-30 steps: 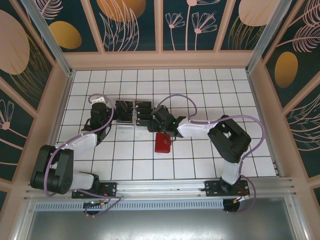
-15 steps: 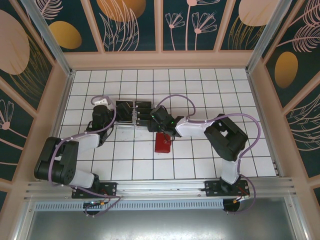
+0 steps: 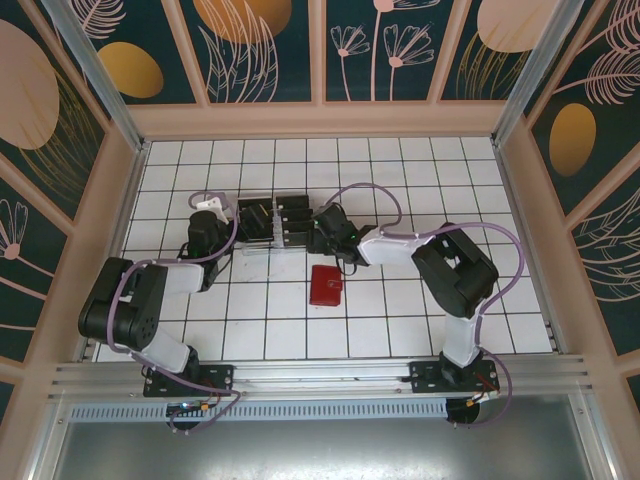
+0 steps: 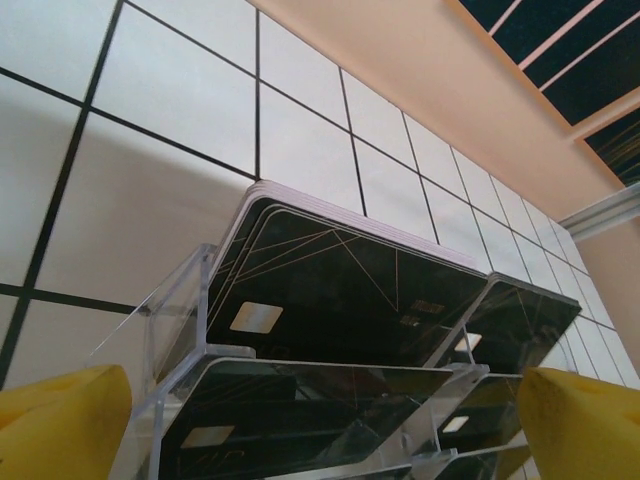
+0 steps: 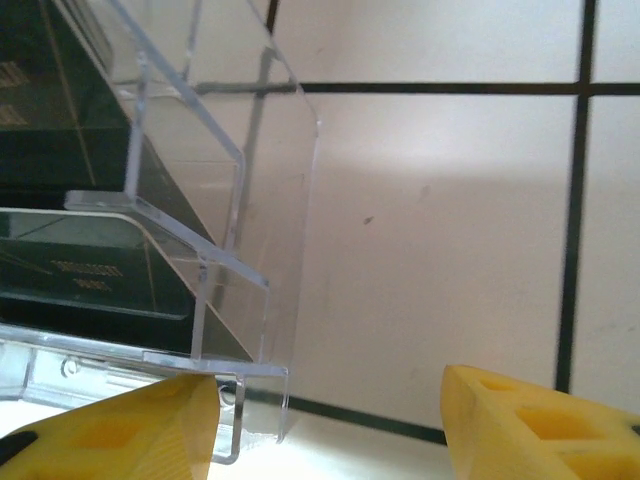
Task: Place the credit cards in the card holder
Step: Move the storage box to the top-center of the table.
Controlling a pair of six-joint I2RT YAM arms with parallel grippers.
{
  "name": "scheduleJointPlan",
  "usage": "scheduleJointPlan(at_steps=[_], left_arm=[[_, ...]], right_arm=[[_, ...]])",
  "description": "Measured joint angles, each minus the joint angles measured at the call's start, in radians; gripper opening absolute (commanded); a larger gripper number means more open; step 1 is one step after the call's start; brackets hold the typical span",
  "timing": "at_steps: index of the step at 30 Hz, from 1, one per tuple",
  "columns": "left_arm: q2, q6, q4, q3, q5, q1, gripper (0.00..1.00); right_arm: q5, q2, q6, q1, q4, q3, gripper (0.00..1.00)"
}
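Note:
Several black credit cards (image 4: 340, 280) sit in the tiers of a clear plastic rack (image 3: 270, 222). In the left wrist view my left gripper (image 4: 320, 440) is open, its yellow fingertips (image 4: 60, 425) wide apart on either side of the rack's lower tier. My left gripper (image 3: 232, 228) is at the rack's left end. My right gripper (image 3: 318, 232) is at the rack's right end, open, with the rack's clear corner (image 5: 250, 380) just inside its left fingertip (image 5: 110, 430). The cards (image 5: 60, 120) show dark behind the plastic. The red card holder (image 3: 325, 285) lies shut on the tiles, nearer than the rack.
The white tiled floor (image 3: 420, 180) spreads to the right and far side of the rack. Peach walls (image 3: 320, 120) ring the workspace. Both arms' purple cables (image 3: 360, 195) loop above the rack area.
Both grippers have moved a little to the right, along with the rack. The right gripper is still behind the red card holder, which has not moved.

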Motion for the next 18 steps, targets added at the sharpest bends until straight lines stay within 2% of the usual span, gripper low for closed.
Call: scheduleJointPlan(at_steps=[7,18], left_arm=[[0.074,-0.004,0.012,0.066,-0.011,-0.074,0.99],[0.257,-0.030,0.014,0.275,-0.027,-0.212,0.99]], right_arm=[[0.008,-0.013,0.000,-0.078,0.008,-0.021,0.60],[0.027,-0.076,-0.024,-0.232,0.016,-0.100,0.60]])
